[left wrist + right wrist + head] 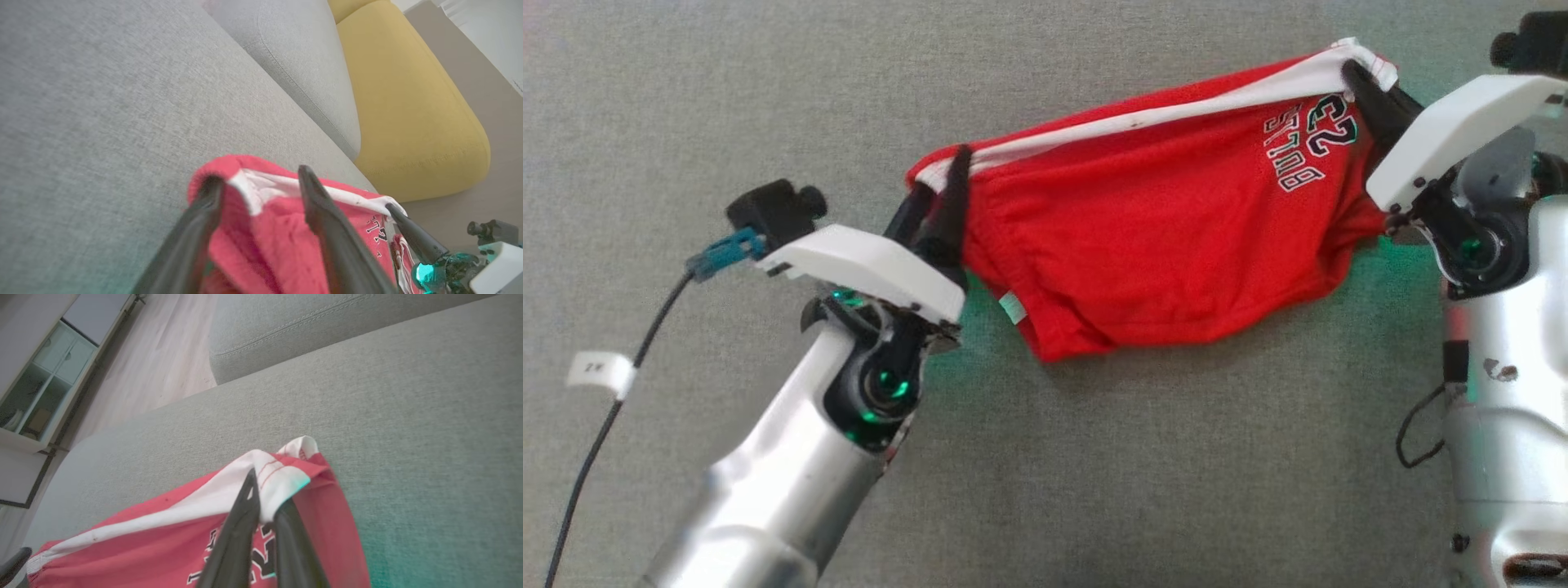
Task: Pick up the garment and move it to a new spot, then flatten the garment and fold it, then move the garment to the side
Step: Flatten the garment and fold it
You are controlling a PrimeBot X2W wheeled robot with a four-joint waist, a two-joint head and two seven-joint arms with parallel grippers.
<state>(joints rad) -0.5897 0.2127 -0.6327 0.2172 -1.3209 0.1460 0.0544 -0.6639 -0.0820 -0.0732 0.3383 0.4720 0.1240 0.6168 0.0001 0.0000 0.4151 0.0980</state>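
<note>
At the far left a black cable (600,425) carries a small white tag (598,371); its writing is too small to read. Next to it the left gripper (931,208) is at the left corner of the red garment (1160,237). In the left wrist view its two fingers (327,220) stand well apart, so this gripper is open. The corner of the cloth lies between the fingers and over their tips, not pinched.

The garment lies spread between the two grippers, on the grey sofa (727,98). Its white band (1143,114) runs along the top edge, and the red body lies below it. A small pale label (1013,309) sits near the lower left edge; I cannot read it. Toward the right end, the word "BULLS" is printed in white letters with dark outline, turned sideways. Beside it are two large dark digits, which look like 23, but I am not sure.

At the right, the right gripper (1360,77) is closed on the white band at the upper right corner of the garment. In the right wrist view its fingers (241,522) pinch the band tightly.
</note>
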